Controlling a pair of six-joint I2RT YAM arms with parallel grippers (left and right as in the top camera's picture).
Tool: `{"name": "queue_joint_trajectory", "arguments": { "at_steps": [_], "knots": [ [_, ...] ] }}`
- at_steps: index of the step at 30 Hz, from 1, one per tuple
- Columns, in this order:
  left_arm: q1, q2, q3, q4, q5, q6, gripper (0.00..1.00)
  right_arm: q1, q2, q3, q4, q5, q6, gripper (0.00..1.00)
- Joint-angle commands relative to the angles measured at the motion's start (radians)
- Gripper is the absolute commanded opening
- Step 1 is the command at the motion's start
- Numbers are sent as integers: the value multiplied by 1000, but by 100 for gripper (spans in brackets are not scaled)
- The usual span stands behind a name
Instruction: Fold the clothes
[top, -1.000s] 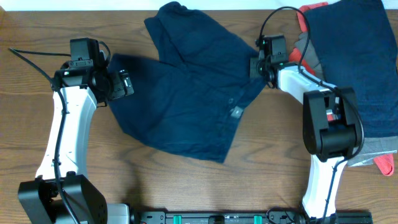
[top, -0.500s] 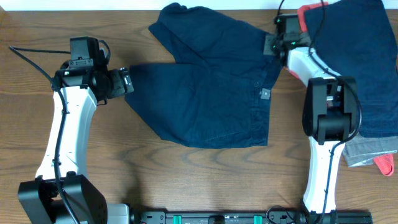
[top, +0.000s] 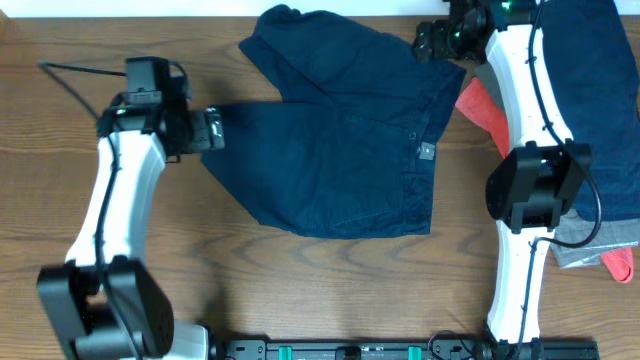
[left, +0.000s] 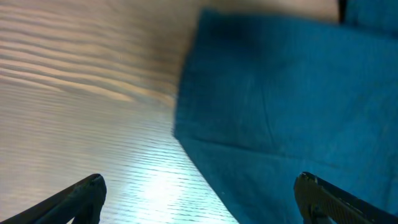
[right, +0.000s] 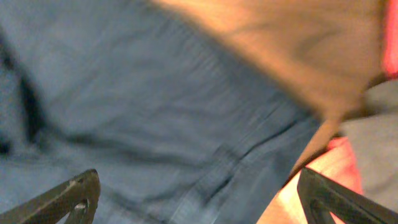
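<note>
Dark navy shorts lie spread flat across the middle of the table, waistband to the right. My left gripper hovers open at their left edge. In the left wrist view its fingers straddle the shorts' corner and bare wood, with nothing between them. My right gripper is open above the shorts' top right corner. The right wrist view shows blurred navy cloth below open jaws.
A pile of other clothes sits at the right: a large blue garment, a red one beside the shorts' waistband, and grey cloth near the front. The table's far edge lies just beyond the shorts.
The right gripper dragged the shorts' waistband right and back, flattening them, then opened, let go and lifted toward the far edge. The left gripper shifted slightly right, still open.
</note>
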Motion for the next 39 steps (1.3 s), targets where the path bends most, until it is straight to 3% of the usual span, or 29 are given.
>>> {"name": "queue_joint_trajectory", "arguments": {
  "at_steps": [1,11,16,21,29,39],
  "knots": [
    [-14,86,-16,-27,54,43,98,38,-48,32,-67,-49,-30,99],
    [-14,149,-53,-118,92,-20,95,50,-51,29,-147,-50,-24,99],
    [-19,150,-84,-81,190,-40,85,53,-51,29,-149,-50,-17,86],
    [-42,150,-123,-43,186,-115,84,63,-51,28,-152,-49,-18,84],
    [-54,151,-128,-26,185,-168,56,71,-51,28,-156,-49,-18,82],
    [-55,161,-129,-27,145,-194,54,70,-51,23,-169,-37,-18,82]
  ]
}}
